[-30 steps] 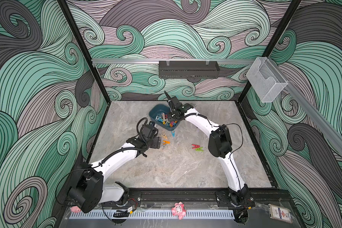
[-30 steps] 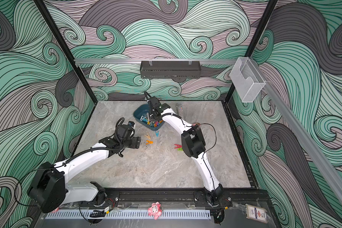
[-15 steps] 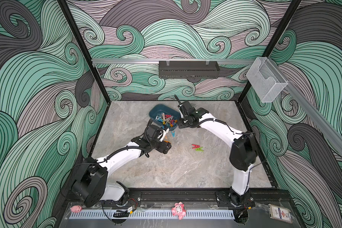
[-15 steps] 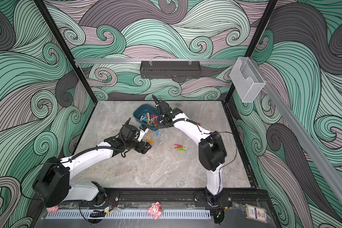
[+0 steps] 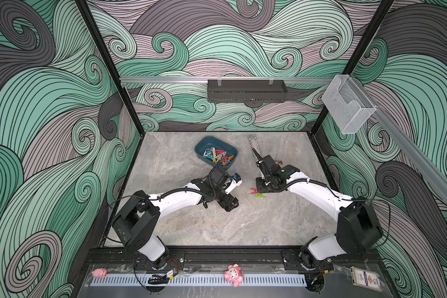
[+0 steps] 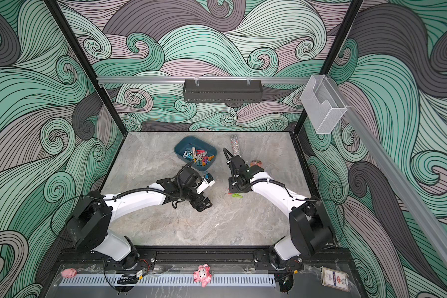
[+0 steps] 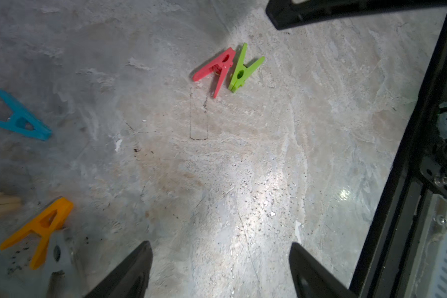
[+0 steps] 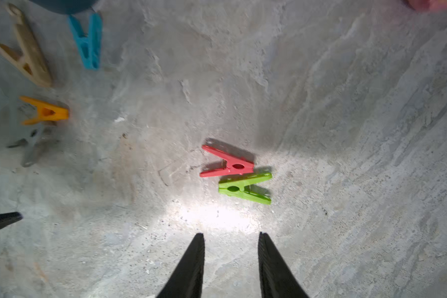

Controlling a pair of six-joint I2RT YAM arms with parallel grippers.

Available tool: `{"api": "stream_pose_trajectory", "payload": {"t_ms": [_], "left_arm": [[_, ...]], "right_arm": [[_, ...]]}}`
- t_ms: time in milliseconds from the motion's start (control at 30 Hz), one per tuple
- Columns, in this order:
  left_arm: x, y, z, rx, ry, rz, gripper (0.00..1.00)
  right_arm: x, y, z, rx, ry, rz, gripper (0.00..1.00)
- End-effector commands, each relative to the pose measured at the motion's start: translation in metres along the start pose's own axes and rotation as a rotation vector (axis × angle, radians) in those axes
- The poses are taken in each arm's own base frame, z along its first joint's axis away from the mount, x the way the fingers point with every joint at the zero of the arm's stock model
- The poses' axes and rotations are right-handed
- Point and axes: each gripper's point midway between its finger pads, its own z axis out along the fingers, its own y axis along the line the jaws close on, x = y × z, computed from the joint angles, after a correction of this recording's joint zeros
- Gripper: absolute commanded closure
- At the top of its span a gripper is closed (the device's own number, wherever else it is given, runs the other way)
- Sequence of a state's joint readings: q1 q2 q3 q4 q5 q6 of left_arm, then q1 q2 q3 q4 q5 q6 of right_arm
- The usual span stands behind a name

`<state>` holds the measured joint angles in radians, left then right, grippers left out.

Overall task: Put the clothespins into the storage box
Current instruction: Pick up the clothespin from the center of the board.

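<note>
Clothespins [image 8: 230,165]: six loose on table [image 8: 346,129], heap in storage box [image 5: 206,144]. Left tool [image 7: 220,245], right tool [image 8: 230,234]: jaws apart, empty.

Walls [image 5: 49,103] papered with swirling waves in teal, mint, grey and dusty pink, outlined in black, close in the worktop [image 5: 170,160] on three sides. The worktop is a grey, marbled stone-look slab, scuffed and speckled in the wrist views. Black posts [image 5: 109,67] rise at its far corners. An aluminium rail [image 5: 165,79] runs across the back wall, and a long black perforated tray [image 5: 247,90] hangs from it. A white wire-mesh holder [image 5: 347,104] is mounted above the far right corner. A white slotted strip [image 5: 204,280] lies beyond the near edge. A bright patch of light [image 8: 212,216] falls on the stone.
</note>
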<state>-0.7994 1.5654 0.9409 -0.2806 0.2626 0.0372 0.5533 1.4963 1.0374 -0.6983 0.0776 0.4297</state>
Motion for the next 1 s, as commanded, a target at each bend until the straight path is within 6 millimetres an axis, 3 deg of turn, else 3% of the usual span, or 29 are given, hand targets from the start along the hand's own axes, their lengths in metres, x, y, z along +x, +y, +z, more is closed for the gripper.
{"api": "stream_pose_trajectory", "payload": {"t_ms": [0,267,533,700,967], "left_arm": [[-0.003,-0.007,0.004,0.008,0.022,0.025,0.16],[0.002,0.003,0.006,-0.05,0.037,0.029,0.15],[0.015,0.008,0.006,-0.083,0.052,0.013,0.15],[0.018,0.013,0.001,-0.112,0.048,0.01,0.15],[0.024,0.016,-0.001,-0.133,0.046,0.006,0.15]], "right_arm": [[0.011,-0.005,0.011,0.0,0.032,0.029,0.65],[0.002,0.009,0.038,-0.02,0.066,-0.032,0.63],[-0.022,0.016,0.057,0.025,0.078,-0.198,0.62],[-0.021,0.017,0.07,0.044,0.144,-0.274,0.6],[-0.018,0.02,0.072,0.034,0.157,-0.297,0.6]]}}
